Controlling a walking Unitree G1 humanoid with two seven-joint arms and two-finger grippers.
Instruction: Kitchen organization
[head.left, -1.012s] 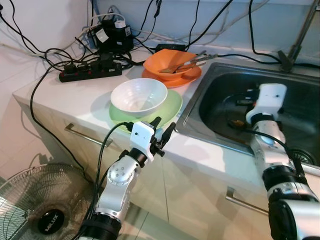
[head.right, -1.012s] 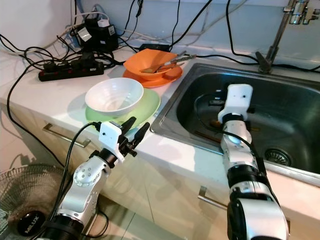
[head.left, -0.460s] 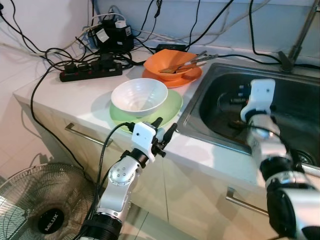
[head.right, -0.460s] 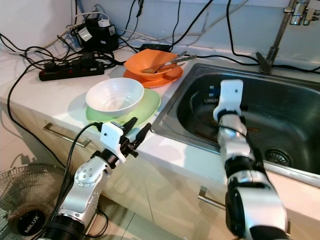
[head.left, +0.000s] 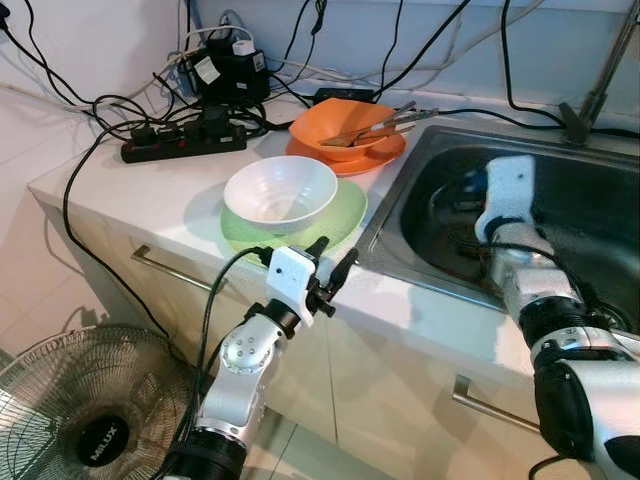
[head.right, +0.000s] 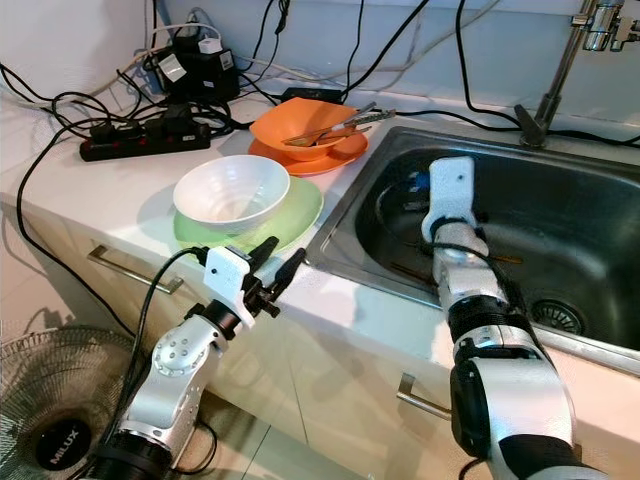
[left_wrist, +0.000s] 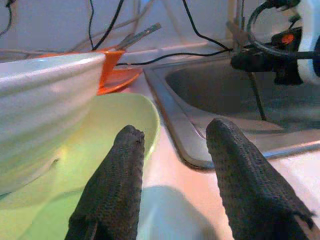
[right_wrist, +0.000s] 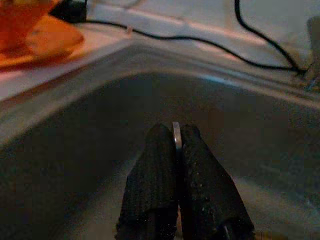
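Note:
A white bowl (head.left: 280, 192) sits on a green plate (head.left: 343, 215) on the counter. Behind them an orange bowl (head.left: 345, 125) holding several metal utensils (head.left: 385, 120) rests on an orange plate (head.left: 388, 155). My left gripper (head.left: 335, 255) is open at the counter's front edge, its fingertips just short of the green plate's rim (left_wrist: 145, 125). My right arm reaches into the steel sink (head.left: 600, 215). There my right gripper (right_wrist: 175, 139) is shut on a thin metal utensil (right_wrist: 176, 127), seen edge-on between the pads. The rest of that utensil is hidden.
A black power strip (head.left: 185, 143) and tangled cables lie at the counter's back left. The faucet (head.left: 590, 95) stands behind the sink, whose drain (head.right: 555, 312) is at the right. More thin utensils (head.right: 415, 270) lie on the sink bottom. A floor fan (head.left: 80, 410) stands below left.
My right gripper has moved left and farther back inside the sink, still closed. My left gripper has stayed by the green plate. The camera has shifted slightly.

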